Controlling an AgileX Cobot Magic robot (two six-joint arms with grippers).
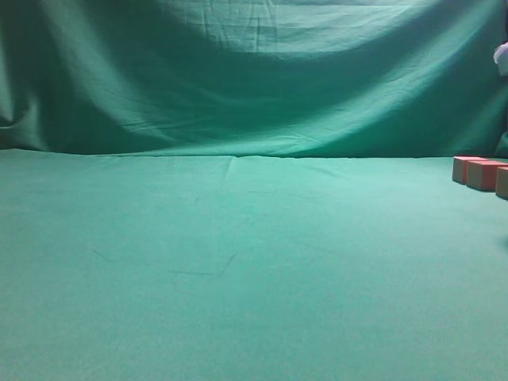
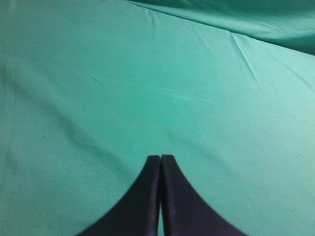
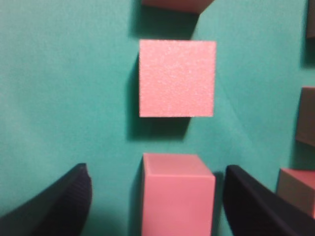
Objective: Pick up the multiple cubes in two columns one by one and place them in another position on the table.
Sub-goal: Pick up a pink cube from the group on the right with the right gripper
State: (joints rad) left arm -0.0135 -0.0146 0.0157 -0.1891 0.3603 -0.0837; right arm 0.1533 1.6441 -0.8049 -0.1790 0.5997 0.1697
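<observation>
**Right wrist view: gripper spread around a cube, step in hand uncertain**

Right wrist view shows the right gripper (image 3: 156, 196) spread wide, its dark fingers (image 3: 59, 201) standing apart on either side of the nearest cube (image 3: 178, 194) with green cloth visible in both gaps. The cube rests on the desk (image 3: 64, 88), untouched. This reads either as a cube just set down or as one about to be taken; the frames cannot settle which. A grasp would call for the gripper to come down square and close evenly. A second cube (image 3: 177, 78) sits just beyond in the same column, and a third (image 3: 177, 4) shows at the top edge. More cubes (image 3: 307, 115) of the neighbouring column crowd the right edge, so room on that side is tight; the left side is open cloth.

Left wrist view shows the left gripper (image 2: 161, 160) pressed together, pinching nothing, above bare desk (image 2: 147, 88).

Exterior view shows a few cubes (image 1: 480, 173) at the far right edge, partly cut off, near the backdrop (image 1: 254, 79). The broad desk (image 1: 238, 262) offers ample placing room.
</observation>
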